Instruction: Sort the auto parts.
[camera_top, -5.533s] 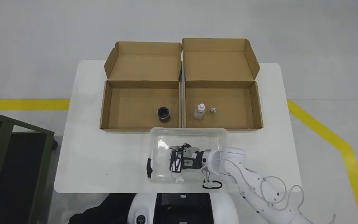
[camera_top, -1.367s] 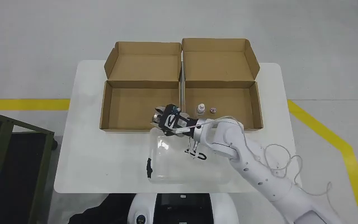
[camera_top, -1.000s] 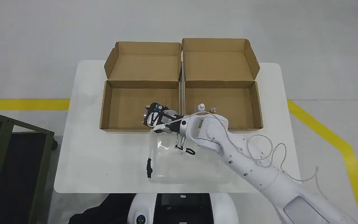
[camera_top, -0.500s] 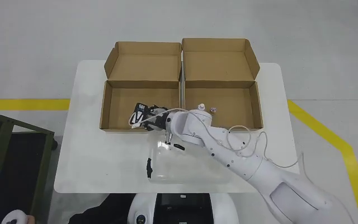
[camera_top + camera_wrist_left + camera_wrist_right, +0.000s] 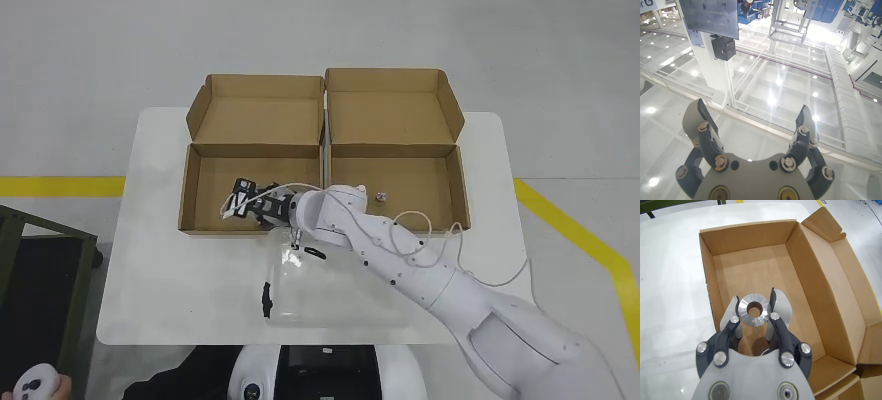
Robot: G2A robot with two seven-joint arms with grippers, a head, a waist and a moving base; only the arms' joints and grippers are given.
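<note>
Closest in, the left tool (image 5: 752, 104): parked, aimed up at the ceiling, jaws spread wide, nothing between them. Probably kept there to leave the counter (image 5: 160, 260) to the other arm.

Nearest thing on the counter: the clear plastic tray (image 5: 350, 295), the source bin by the look of it. One slim black part (image 5: 266, 298) sits at its robot-left rim.

Beyond the tray, the right arm stretches across to the cardboard box on the robot's left (image 5: 215, 195). The right tool (image 5: 755, 300) is closed to the width of a metal ring (image 5: 762, 315) and pinches it by the outer edge, with the flat face and centre hole toward the wrist camera. The ring hangs above the box floor, within the walls. With an edge grip and a level face, my reading is that it should drop flat once the jaws part. This looks like a placement just short of release.

Under the tool, a dark round shape (image 5: 761, 345) on the box floor, mostly hidden; possibly a part already sorted, not sure.

In the neighbouring box (image 5: 420, 185), on the robot's right: a small pale item (image 5: 380, 197) near the shared wall. It seems unlike parts go to separate boxes.

Farthest: both lids (image 5: 265, 110) folded back, so the boxes stand open to entry from above.
</note>
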